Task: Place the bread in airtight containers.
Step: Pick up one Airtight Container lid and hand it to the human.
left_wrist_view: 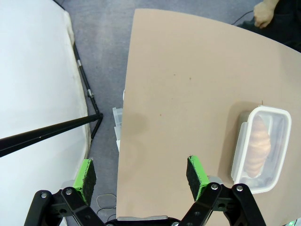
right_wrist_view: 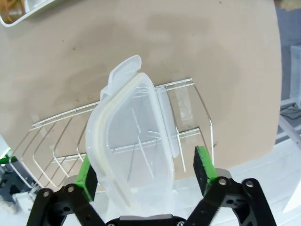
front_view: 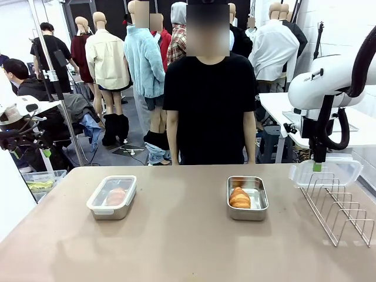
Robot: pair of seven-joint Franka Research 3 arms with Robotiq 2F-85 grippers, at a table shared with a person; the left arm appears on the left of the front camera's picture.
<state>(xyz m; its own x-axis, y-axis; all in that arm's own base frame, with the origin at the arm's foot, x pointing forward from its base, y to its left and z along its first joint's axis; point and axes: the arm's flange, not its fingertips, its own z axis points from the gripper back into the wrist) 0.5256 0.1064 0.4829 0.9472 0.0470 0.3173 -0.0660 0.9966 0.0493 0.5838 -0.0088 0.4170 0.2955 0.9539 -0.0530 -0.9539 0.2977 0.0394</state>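
My right hand (right_wrist_view: 146, 172), fingers spread wide, straddles a clear lid (right_wrist_view: 134, 146) standing in the wire rack (front_view: 341, 205) at the worktop's (front_view: 176, 235) right edge. My left hand (left_wrist_view: 141, 174) hangs open and empty beyond the left edge. Mid-worktop: a lidded tin (front_view: 111, 197) holding one roll (front_view: 116, 196), and an uncovered tin (front_view: 247, 198) holding the other roll (front_view: 239, 197). A person (front_view: 210, 106) stands beyond.

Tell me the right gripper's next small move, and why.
Probably close the right gripper on the clear plastic lid standing in the wire rack. Its fingers straddle the lid with gaps on both sides, so nothing is gripped yet, and the shiny steel tin holding the golden-brown croissant roll is uncovered.
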